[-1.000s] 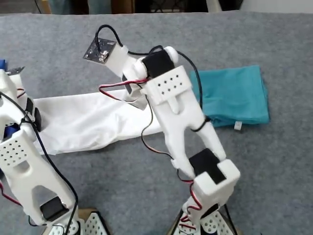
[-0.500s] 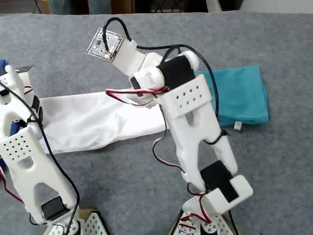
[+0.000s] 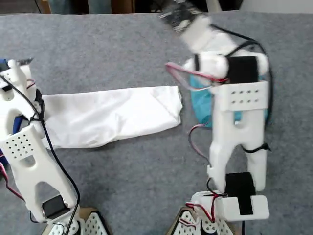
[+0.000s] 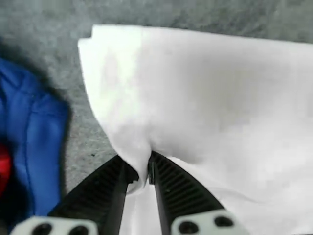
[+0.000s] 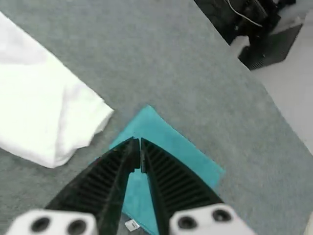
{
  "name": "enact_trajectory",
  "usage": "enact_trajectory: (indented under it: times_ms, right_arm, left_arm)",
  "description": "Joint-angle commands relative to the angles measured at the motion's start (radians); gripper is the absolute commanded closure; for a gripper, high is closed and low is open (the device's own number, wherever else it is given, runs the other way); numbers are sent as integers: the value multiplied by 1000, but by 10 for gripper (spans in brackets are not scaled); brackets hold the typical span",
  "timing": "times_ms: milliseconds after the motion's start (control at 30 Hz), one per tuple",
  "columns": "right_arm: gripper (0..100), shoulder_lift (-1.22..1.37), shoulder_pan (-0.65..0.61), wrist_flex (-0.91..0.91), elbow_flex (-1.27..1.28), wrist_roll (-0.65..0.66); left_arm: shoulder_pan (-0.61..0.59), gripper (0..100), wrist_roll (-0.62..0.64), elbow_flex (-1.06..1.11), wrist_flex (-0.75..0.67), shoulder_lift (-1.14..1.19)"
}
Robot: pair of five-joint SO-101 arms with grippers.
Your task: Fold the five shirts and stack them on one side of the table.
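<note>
A white shirt (image 3: 112, 116), folded into a long strip, lies across the middle of the grey table. At the shirt's left end, my left gripper (image 4: 146, 172) is shut on a pinched fold of the white shirt (image 4: 205, 98). A folded teal shirt (image 3: 201, 108) lies at the right, mostly hidden under my right arm (image 3: 239, 112). My right gripper (image 5: 137, 144) hangs shut and empty above the teal shirt (image 5: 168, 152), near its corner. The white shirt's (image 5: 44, 110) free end lies flat beside it.
A blue cloth (image 4: 34, 142) with a bit of red (image 4: 4, 169) lies by the left gripper, at the table's left edge (image 3: 13, 128). Bare grey table (image 3: 122, 49) stretches behind and in front of the white shirt. Dark equipment (image 5: 254, 29) stands beyond the table edge.
My right arm has swung from the white shirt's right end to the right, above the teal shirt. That end now lies uncovered on the table. The left arm has barely moved.
</note>
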Motion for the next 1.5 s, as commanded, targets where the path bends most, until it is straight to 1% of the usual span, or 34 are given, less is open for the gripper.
enact_trajectory:
  times_ms: [0, 33, 167, 333, 467, 700, 833, 933, 1000, 1167, 1333, 1467]
  right_arm:
    - [984, -36, 121, -138, 44, 15]
    - [984, -38, 143, -169, 50, 29]
    - [984, -33, 215, -178, 39, 61]
    - [984, -28, 308, -178, 50, 172]
    - [984, -30, 368, -178, 45, 187]
    - [984, -28, 397, -190, 50, 190]
    - [984, -28, 413, -190, 50, 192]
    - [984, -28, 413, -186, 58, 218]
    - [984, -28, 413, -192, 74, 224]
    - [984, -33, 411, -192, 84, 244]
    - [984, -36, 417, -190, 85, 244]
    - [984, -36, 453, -190, 77, 244]
  left_arm:
    - [67, 971, 21, -7, 6, -158]
    - [96, 971, 41, 5, 6, -184]
    - [237, 971, 103, 56, 6, -272]
    - [423, 971, 203, 114, 6, -330]
    - [541, 971, 272, 139, 6, -331]
    - [714, 971, 371, 131, 6, -333]
    - [797, 971, 417, 130, -14, -333]
    - [851, 971, 439, 114, -20, -334]
    - [874, 971, 446, 90, -25, -334]
    - [900, 971, 516, -27, -26, -330]
    - [954, 971, 583, -51, -92, -310]
    - [1003, 971, 638, -51, -97, -305]
